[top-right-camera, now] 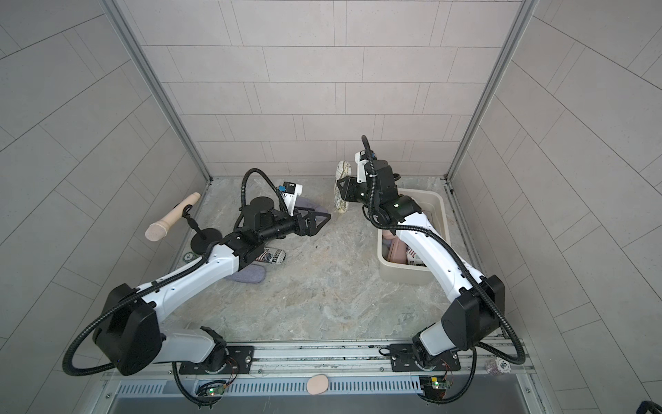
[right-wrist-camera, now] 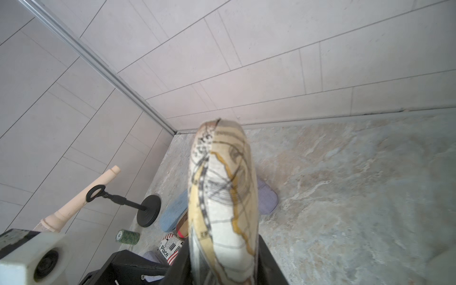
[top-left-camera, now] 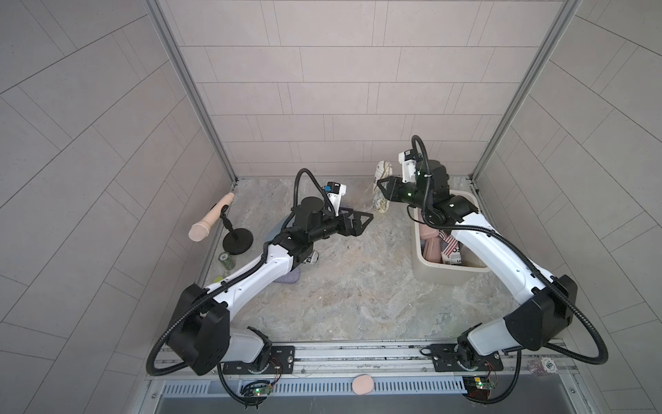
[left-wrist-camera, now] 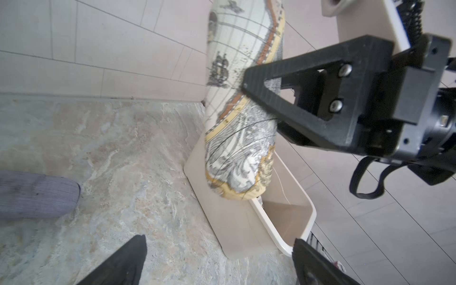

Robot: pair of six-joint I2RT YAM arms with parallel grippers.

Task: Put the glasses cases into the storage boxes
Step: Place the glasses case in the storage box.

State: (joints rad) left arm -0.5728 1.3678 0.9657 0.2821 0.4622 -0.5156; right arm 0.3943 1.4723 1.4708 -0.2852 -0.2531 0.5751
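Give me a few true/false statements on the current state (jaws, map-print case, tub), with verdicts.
1. The right jaws are shut on the map-print case. True.
2. The map-print case lies inside the storage tub. False: it is held in the air, not resting in the tub.
3. The left jaws grip a case. False: they stand open and empty.
4. A flag-print case lies in the tub. True.
5. A grey case lies on the table. True.

White arm links (top-left-camera: 250, 276), black joints (top-left-camera: 200, 333), ribbed cables (top-left-camera: 296, 188)
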